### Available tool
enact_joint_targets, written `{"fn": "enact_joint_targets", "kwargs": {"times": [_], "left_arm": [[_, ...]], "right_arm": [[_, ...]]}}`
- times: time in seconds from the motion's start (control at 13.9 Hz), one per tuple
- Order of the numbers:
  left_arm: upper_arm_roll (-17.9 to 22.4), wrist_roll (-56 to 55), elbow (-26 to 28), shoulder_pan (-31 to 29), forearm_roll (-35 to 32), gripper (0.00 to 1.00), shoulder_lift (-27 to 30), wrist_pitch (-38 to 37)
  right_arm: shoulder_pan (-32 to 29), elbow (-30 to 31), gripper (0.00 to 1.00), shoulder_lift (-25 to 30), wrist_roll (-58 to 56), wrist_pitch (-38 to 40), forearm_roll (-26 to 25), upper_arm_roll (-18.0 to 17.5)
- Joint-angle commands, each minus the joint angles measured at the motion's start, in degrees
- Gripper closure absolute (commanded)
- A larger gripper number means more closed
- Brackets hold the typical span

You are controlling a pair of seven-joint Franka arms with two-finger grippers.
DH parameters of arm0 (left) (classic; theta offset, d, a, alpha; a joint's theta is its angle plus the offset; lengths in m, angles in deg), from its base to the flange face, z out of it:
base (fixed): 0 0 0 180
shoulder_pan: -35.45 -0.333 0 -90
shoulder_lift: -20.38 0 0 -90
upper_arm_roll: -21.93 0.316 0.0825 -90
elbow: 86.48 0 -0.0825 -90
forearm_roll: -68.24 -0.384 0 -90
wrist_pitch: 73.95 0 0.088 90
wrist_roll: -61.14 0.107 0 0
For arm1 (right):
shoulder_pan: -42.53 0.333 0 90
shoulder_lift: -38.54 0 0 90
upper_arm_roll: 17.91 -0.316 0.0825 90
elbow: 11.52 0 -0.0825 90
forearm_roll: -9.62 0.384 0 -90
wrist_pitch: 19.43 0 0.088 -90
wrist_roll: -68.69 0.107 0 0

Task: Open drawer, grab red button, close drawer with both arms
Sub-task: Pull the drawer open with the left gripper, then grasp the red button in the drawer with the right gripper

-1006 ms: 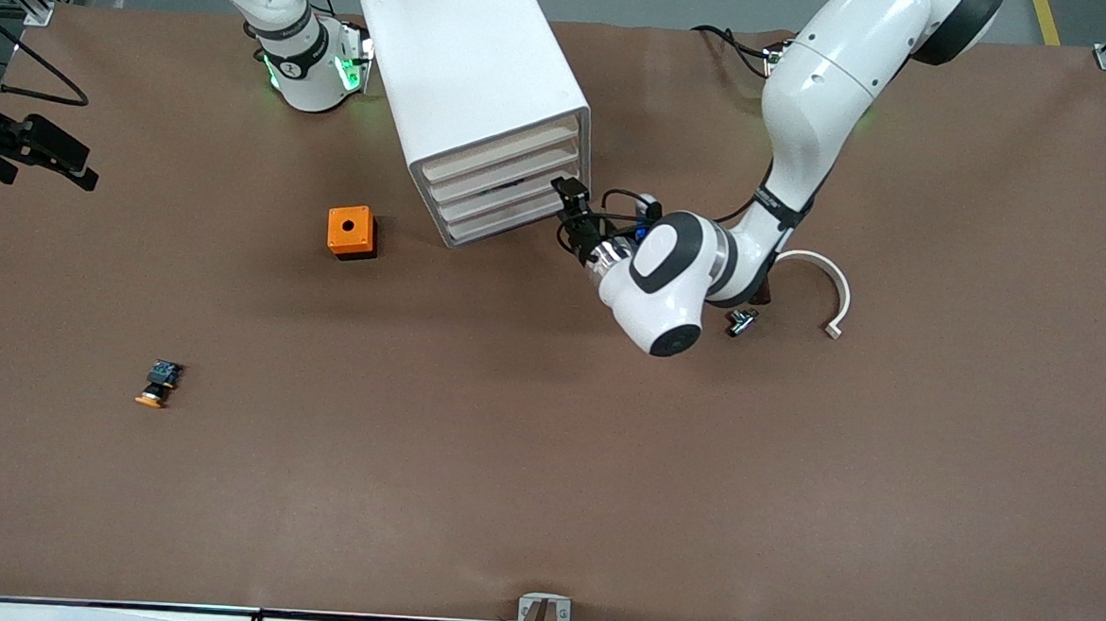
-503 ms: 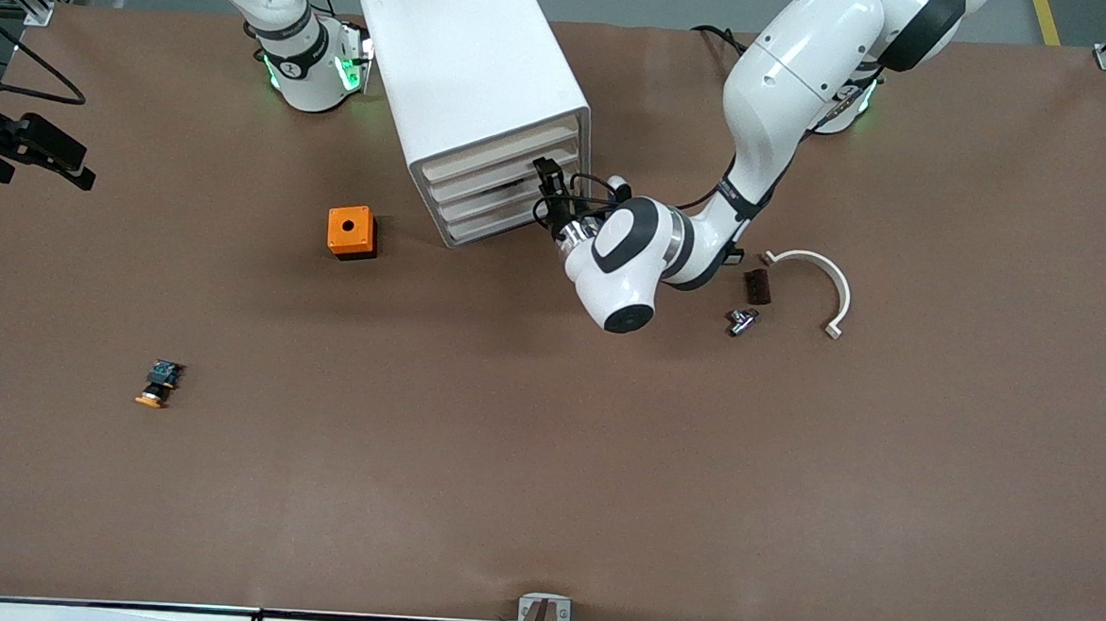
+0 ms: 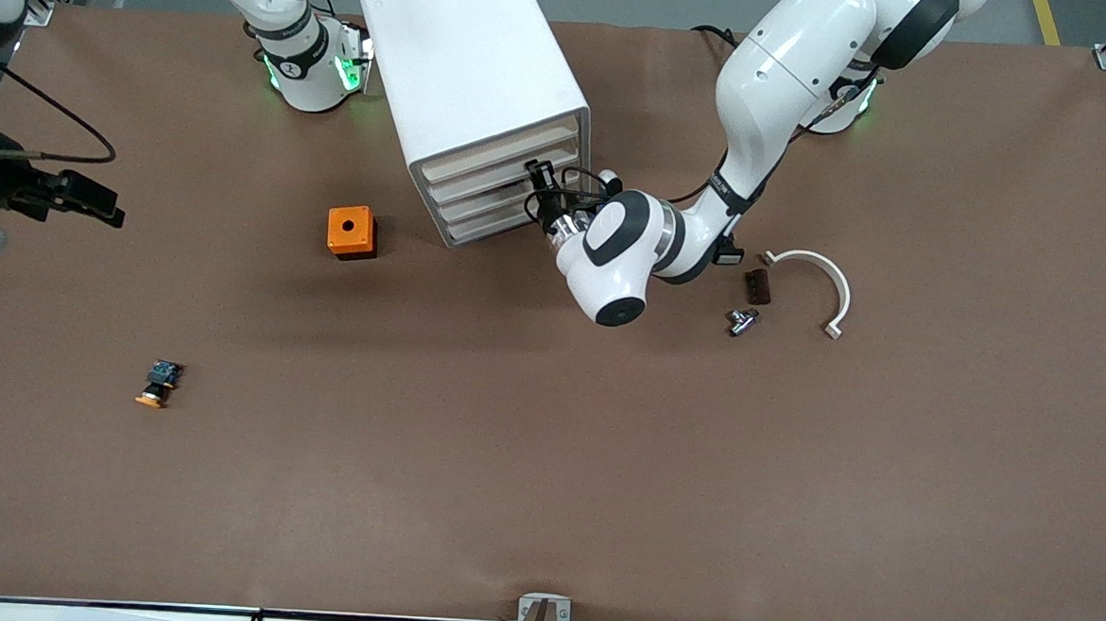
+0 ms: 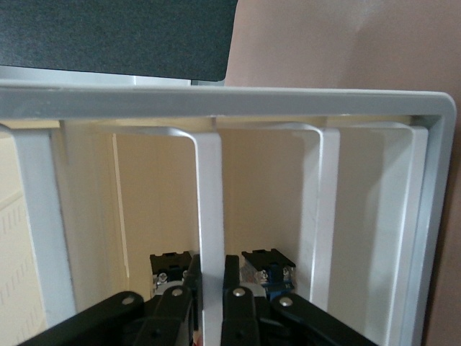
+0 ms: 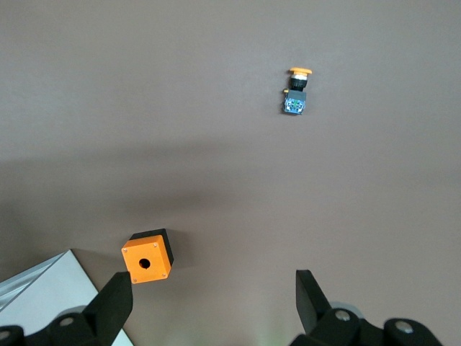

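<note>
Well toward the right arm's end of the brown table (image 3: 545, 462), hangs the right gripper (image 3: 95, 203), released and holding nothing, black fingers (image 5: 112, 306) spread wide in the right wrist view. Lower in the front view, nearer the camera, lies a small push-button with an orange cap and a black body (image 3: 156, 384), flat on its side and apart from everything else. Next, stands an orange cube with a round hole in its top face (image 3: 352, 232), just beside the tall white drawer cabinet (image 3: 470, 79), not touching it. Shows all cream drawer fronts flush and shut. At those fronts sits the left gripper (image 3: 541, 182), level with the middle drawers; seen from the left wrist, straddles a white upright handle bar (image 4: 209, 202). Is clamped on that bar, not loose around it. Cannot tell where the red-capped button lies. Toward the left arm's end, rest a small dark brown block (image 3: 756, 285), a short metal fitting (image 3: 742, 320) nearer the camera, and a white curved plastic band (image 3: 834, 278) beside both.
</note>
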Motion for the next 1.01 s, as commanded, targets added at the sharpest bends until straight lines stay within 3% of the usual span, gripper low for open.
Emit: {"fn": "enact_joint_targets", "kwargs": {"times": [0.0,0.22,0.36,0.5,0.57,0.79,0.93], "left_arm": [[1.4,2.7,-1.6,-0.9,0.4,1.00,-0.2,0.8],[2.7,4.9,-4.2,-5.4,0.3,1.00,-0.2,0.7],[2.7,8.3,-5.1,-8.9,0.4,1.00,-0.2,0.8],[2.7,11.1,-5.7,-11.0,0.7,1.00,-0.2,0.8],[2.7,12.1,-5.8,-11.1,0.8,0.88,-0.4,1.0],[2.7,12.3,-5.7,-11.1,0.8,0.11,-0.2,1.4],[2.7,12.4,-5.7,-11.4,0.4,0.01,0.1,1.4]], "right_arm": [[-0.7,-3.0,0.00,-4.8,-1.1,0.6,-1.5,-0.1],[0.2,-3.3,0.00,-5.4,3.0,-0.2,-1.8,-0.1],[2.0,-3.2,0.00,-5.4,17.7,0.2,-0.8,-0.6],[9.1,-2.7,0.00,-5.3,30.7,0.1,-0.6,-0.7],[11.5,-2.1,0.00,-5.0,38.0,-0.3,1.1,-0.7],[20.0,-0.7,0.00,-4.9,52.8,-3.5,3.7,-0.7],[24.6,0.2,0.00,-4.9,61.4,-7.3,5.3,-0.7]]}}
